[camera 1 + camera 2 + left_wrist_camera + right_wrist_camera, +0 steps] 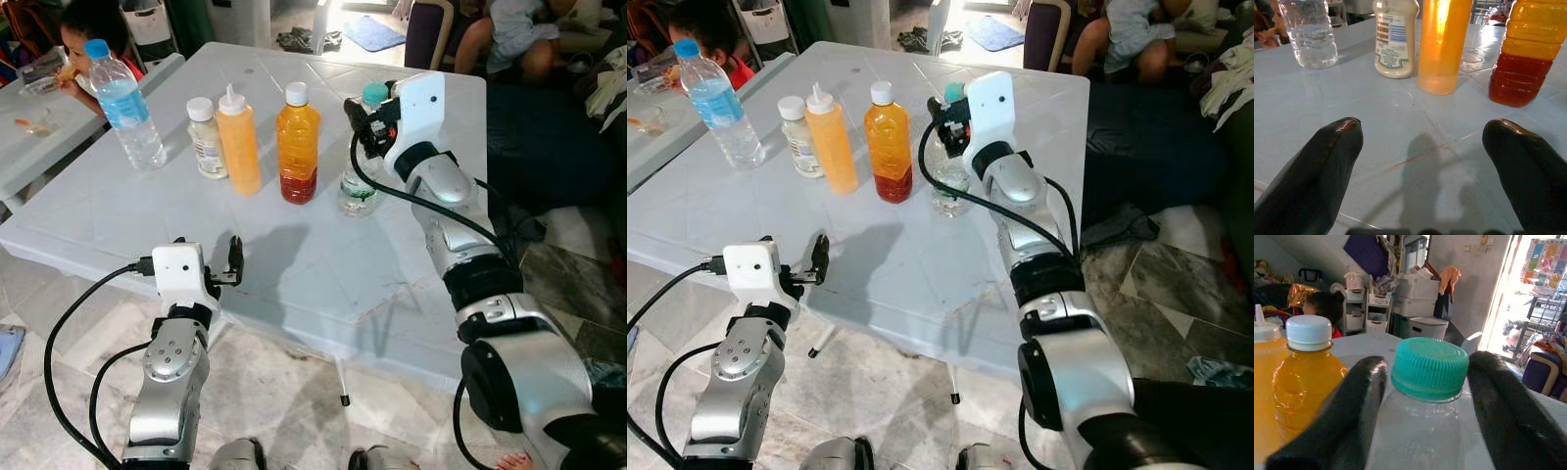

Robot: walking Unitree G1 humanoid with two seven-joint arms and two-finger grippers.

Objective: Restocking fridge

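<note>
Two black fingers (1332,421) of the right gripper (359,117) straddle the neck of the teal-capped bottle (1425,396), spread apart with gaps on both sides; contact cannot be confirmed. Just beside it on the white table (323,274) stand an amber juice bottle (298,147), an orange squeeze bottle (239,142), a white-capped jar (206,137) and, further left, a blue-capped water bottle (125,103). Near the table's front edge, the left gripper (211,264) is wide open and empty.

the right gripper (361,117) hides much of the green-capped bottle (359,186). the label print on the white bottle (1395,39) is too small to read.
</note>
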